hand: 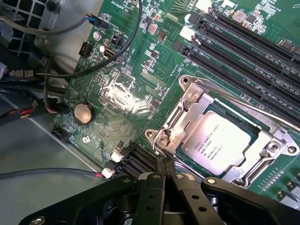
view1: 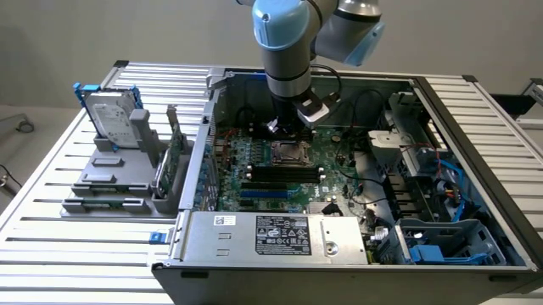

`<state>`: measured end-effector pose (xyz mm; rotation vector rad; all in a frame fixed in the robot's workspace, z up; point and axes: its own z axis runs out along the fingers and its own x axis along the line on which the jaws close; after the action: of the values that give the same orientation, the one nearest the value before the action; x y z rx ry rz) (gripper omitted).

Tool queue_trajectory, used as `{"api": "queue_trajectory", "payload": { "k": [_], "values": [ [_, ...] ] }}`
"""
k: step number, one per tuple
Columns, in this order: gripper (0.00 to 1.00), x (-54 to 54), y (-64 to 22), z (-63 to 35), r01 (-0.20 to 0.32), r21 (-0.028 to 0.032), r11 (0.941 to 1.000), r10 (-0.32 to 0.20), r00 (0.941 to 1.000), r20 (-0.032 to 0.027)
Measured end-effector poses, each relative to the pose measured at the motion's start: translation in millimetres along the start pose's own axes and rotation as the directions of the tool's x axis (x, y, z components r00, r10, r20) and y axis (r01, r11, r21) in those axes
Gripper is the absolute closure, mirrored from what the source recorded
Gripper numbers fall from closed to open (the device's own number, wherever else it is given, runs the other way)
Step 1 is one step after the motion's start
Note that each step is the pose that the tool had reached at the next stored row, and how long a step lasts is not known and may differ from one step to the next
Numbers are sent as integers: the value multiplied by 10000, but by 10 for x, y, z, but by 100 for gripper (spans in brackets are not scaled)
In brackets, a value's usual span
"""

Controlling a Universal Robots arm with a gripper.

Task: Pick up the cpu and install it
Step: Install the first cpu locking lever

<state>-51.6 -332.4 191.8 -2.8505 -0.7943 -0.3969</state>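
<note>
From the exterior view, I have the arm reaching down into the open computer case [view1: 475,127], its gripper [view1: 287,131] just above the CPU socket [view1: 291,151] at center frame. The hard drive [view1: 113,117] stands at upper left. On the wrist view, the cpu [hand: 216,143] sits inside its socket (silver top up), the gripper [hand: 164,174] pinched shut, holding nothing.

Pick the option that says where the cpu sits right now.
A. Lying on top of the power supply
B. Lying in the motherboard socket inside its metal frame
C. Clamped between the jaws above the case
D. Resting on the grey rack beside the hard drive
B. In the wrist view the cpu lies flat in the socket, its silver top framed by the metal rim, while the gripper is shut and holds nothing.
</note>
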Motion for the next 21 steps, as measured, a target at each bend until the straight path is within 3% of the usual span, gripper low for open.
{"api": "queue_trajectory", "payload": {
  "k": [11,21],
  "values": [
    [89,0,0,1,-398,-76,9992,397,9992,-61],
    [89,-4,1,-3,-481,-38,9988,481,9988,-101]
  ]
}}
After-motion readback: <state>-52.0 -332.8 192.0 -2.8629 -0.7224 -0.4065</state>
